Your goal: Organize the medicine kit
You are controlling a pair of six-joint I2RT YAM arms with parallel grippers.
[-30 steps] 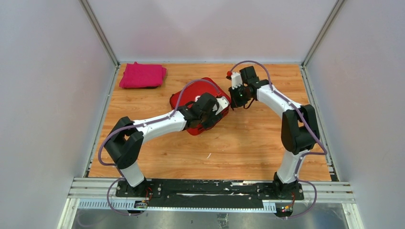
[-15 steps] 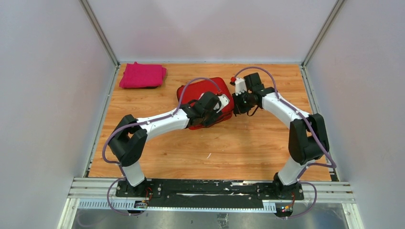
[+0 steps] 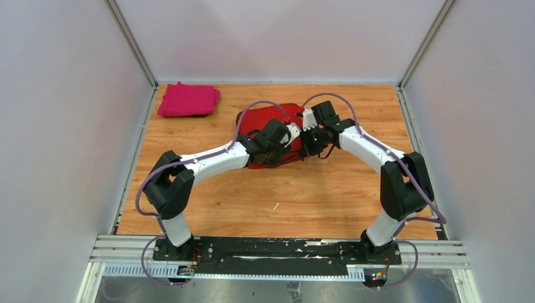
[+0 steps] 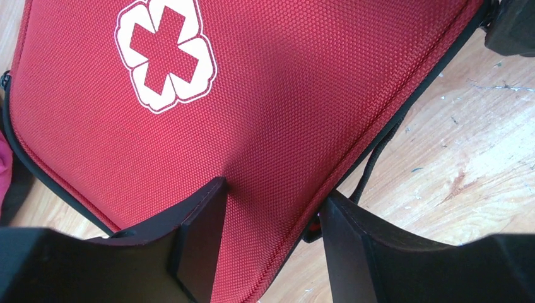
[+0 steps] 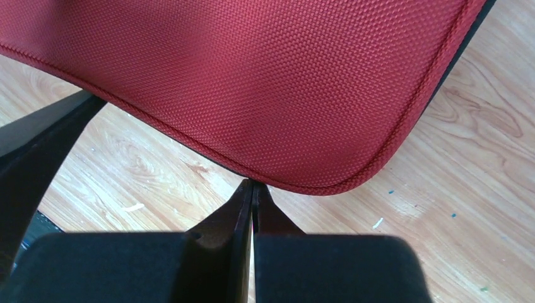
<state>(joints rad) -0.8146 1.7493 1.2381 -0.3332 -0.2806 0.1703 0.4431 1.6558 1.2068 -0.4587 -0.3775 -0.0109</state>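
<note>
The medicine kit point(image 3: 262, 118) is a closed red zippered case lying flat on the wooden table. Its lid with the white cross emblem point(image 4: 165, 53) fills the left wrist view. My left gripper point(image 3: 282, 151) straddles the kit's near right corner point(image 4: 274, 192): one finger presses on the lid and the other sits outside the edge by a black zip cord point(image 4: 372, 164). My right gripper point(image 3: 305, 146) is shut. Its tips point(image 5: 252, 184) touch the black seam under the kit's point(image 5: 284, 76) red rim, and nothing shows between them.
A folded pink cloth point(image 3: 188, 100) lies at the far left corner of the table. Grey walls enclose the table on three sides. Bare wood point(image 3: 284, 196) lies between the kit and the arm bases. The two grippers are close together at the kit's right side.
The kit has turned a little, with my left gripper on it. My right gripper has come left and down to the kit's right edge.
</note>
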